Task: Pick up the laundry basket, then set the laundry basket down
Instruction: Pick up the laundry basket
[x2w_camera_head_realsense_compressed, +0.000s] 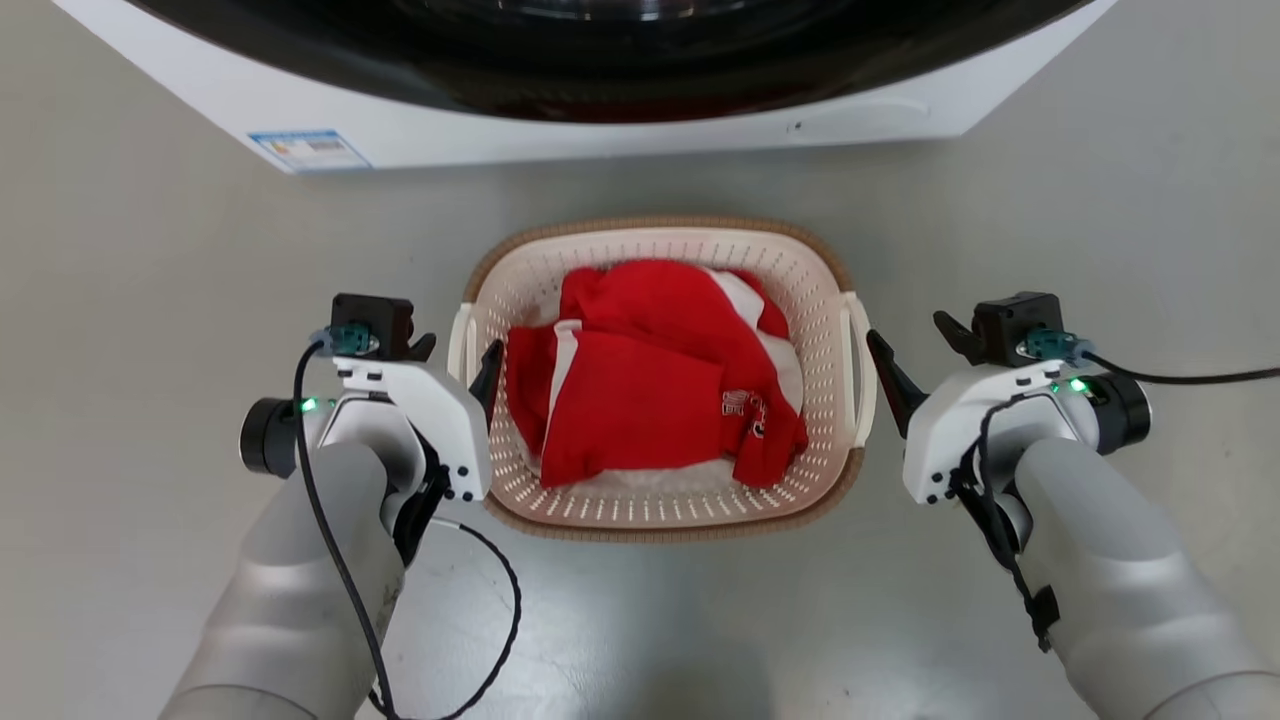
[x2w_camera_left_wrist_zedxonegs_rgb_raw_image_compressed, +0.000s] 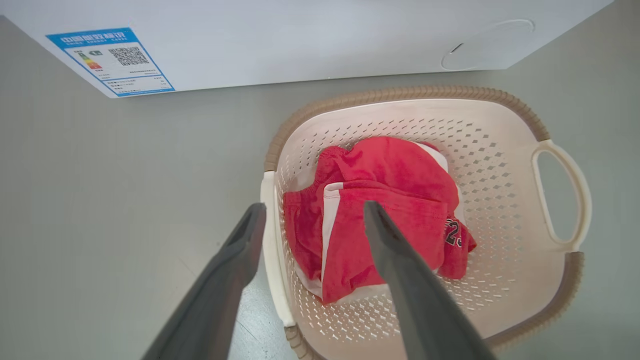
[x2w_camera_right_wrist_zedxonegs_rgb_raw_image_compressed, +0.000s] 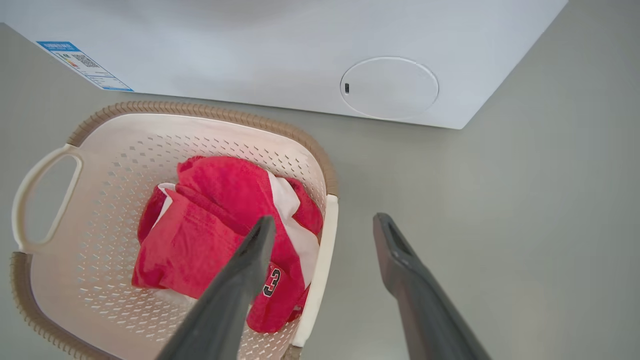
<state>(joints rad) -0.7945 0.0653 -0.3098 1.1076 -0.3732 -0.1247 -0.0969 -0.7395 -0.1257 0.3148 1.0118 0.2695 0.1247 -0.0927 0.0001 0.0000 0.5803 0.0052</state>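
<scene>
Ok, laundry basket (x2w_camera_head_realsense_compressed: 815, 330): on the grey floor (x2w_camera_head_realsense_compressed: 150, 300), just in front of the washing machine (x2w_camera_head_realsense_compressed: 600, 130), between my two grippers.
Basket look: small, cream-white plastic, rounded rectangle; walls and bottom punched with rows of small holes.
Rim: brown woven-look band round the top, broken at both short sides by the handles.
Handles: two white loops, left handle (x2w_camera_left_wrist_zedxonegs_rgb_raw_image_compressed: 272, 240) and right handle (x2w_camera_right_wrist_zedxonegs_rgb_raw_image_compressed: 320, 265).
Contents: crumpled red and white garment (x2w_camera_head_realsense_compressed: 650, 380), covers most of the bottom.
Left gripper (x2w_camera_left_wrist_zedxonegs_rgb_raw_image_compressed: 315, 205): jaws wide apart, nothing held. My fingers straddle the left handle, one outside the basket, one over the garment. Contact with the handle: cannot tell.
Right gripper (x2w_camera_right_wrist_zedxonegs_rgb_raw_image_compressed: 325, 217): jaws wide apart, nothing held. Same straddle on the right handle, one finger over the inside, one over bare floor. Contact: cannot tell.
Garment print: black numerals with a white edge, reads "23" in the left wrist view, partly in a fold.
Machine label (x2w_camera_left_wrist_zedxonegs_rgb_raw_image_compressed: 112, 60): blue-bordered sticker at the left end of the machine's white front; coloured rating bars, QR code, header in Chinese characters. Text too small to read.
Machine front: round hatch (x2w_camera_right_wrist_zedxonegs_rgb_raw_image_compressed: 389, 87) low at the right, dark door above.
</scene>
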